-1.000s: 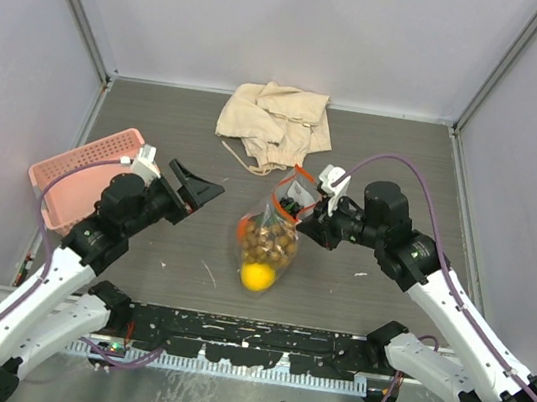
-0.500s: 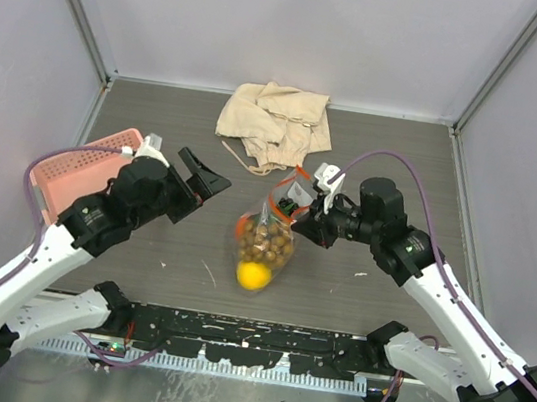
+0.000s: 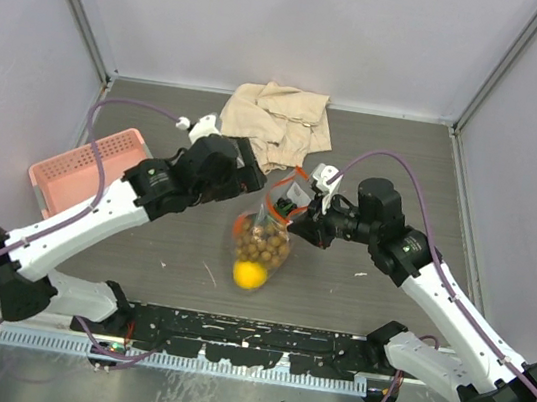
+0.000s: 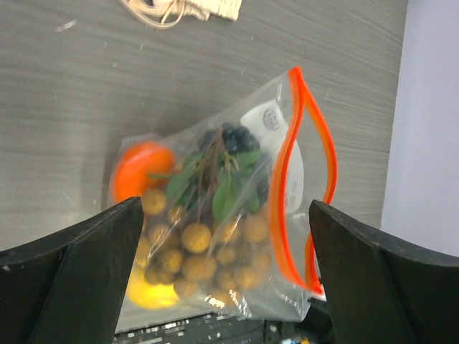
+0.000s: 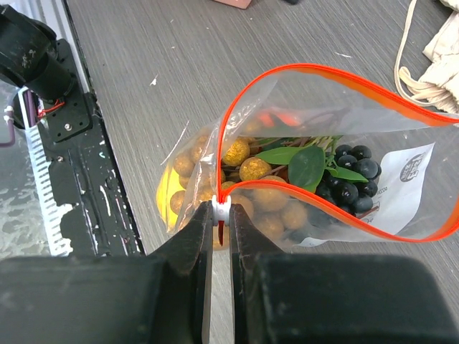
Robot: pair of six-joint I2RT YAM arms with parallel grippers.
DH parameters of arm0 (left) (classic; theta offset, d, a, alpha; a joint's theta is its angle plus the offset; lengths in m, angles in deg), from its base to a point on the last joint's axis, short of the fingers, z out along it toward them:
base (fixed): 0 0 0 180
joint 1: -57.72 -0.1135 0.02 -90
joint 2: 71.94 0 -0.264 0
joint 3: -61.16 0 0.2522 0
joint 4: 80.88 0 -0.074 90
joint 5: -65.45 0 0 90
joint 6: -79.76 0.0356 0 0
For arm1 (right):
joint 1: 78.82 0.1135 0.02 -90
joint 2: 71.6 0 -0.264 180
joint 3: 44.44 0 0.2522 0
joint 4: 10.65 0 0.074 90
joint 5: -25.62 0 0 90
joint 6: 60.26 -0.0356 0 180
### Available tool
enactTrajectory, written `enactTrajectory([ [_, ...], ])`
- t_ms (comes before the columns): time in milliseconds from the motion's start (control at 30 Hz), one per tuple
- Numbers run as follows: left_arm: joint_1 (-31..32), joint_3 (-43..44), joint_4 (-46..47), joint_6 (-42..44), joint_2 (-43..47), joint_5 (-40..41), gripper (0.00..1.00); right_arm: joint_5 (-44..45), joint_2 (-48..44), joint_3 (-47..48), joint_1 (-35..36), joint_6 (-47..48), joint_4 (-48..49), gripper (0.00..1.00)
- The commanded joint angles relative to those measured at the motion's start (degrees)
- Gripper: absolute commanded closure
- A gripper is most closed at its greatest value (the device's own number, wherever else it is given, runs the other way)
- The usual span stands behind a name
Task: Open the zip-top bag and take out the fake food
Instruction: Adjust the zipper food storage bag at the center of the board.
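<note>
Fingers [image 5: 179, 265] of the right gripper [image 5: 222, 215] were pinched together on the zip-top bag [image 5: 401, 193]. They gripped one end of its orange-red zip strip [image 5: 323, 72], where a small white piece sat between the tips.

- The strip's two sides had parted into a wide loop, so the mouth gaped.
- From above, the bag sat mid-table between the two grippers, mouth toward the far side and its full end toward the arm bases.
- Whether its lower end rested on the table [image 3: 397, 150] could not be told.

The left gripper [image 4: 224, 211] was spread wide, one finger [image 4: 79, 272] on either side of its wrist view. It hung over the bag near the mouth and no contact with it was visible.

All the fake food [image 4: 201, 215] was inside the bag:
- a tan-brown berry cluster [image 4: 208, 247] with green leaves [image 4: 226, 193] in the middle
- dark grapes [image 4: 229, 136] nearest the mouth
- an orange fruit [image 4: 140, 168] against one side
- a yellow lemon [image 3: 250, 274] at the closed end, blurred in the top view

A beige cloth [image 3: 275, 121] lay crumpled near the back wall, just beyond the bag's mouth. A pink mesh basket [image 3: 81, 173] stood at the table's left edge, well apart from the bag.
</note>
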Motion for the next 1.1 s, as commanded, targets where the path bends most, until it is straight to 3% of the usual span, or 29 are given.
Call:
enactTrajectory([
  [0,-0.03,7.73,2.05,11.36,-6.27,2.58,0.01,-1.71,-0.34,0.29,0.36,-0.28,4.67,0.98],
  [100,-0.05,11.62,1.53,16.62,-11.32,0.18,0.03,-2.03,-0.3,0.23,0.45,-0.19,4.68,0.98],
  [267,0.02,12.53,4.74,24.3,-15.1,-5.49,0.24,-1.9,-1.23,-0.03,0.45,-0.19,4.76,0.98],
  [533,0.02,15.69,3.83,32.01,-19.92,-11.17,0.34,-2.28,-1.39,-0.5,0.54,-0.5,5.28,0.98],
  [633,0.01,15.32,4.54,35.71,-20.48,-11.67,0.53,-2.38,-1.24,-0.5,0.53,-0.54,5.35,0.98],
  [767,-0.16,14.33,6.77,38.1,-19.74,-13.61,0.98,-2.25,-1.3,-0.57,0.54,-0.75,5.42,0.95],
  [867,-0.73,12.19,10.12,38.13,-17.88,-14.89,1.0,-2.01,-1.77,-0.66,0.49,-1.29,5.87,0.83],
  [1000,-2.24,4.81,18.63,36.41,-12.69,-17.69,1.0,-1.69,-4.04,-0.34,0.54,-3.12,6.83,0.46],
  [1067,-2.82,2.03,22.22,35.36,-10.73,-19.02,1.0,0.34,-5.9,0.44,0.46,-4.92,7.93,0.35],
])
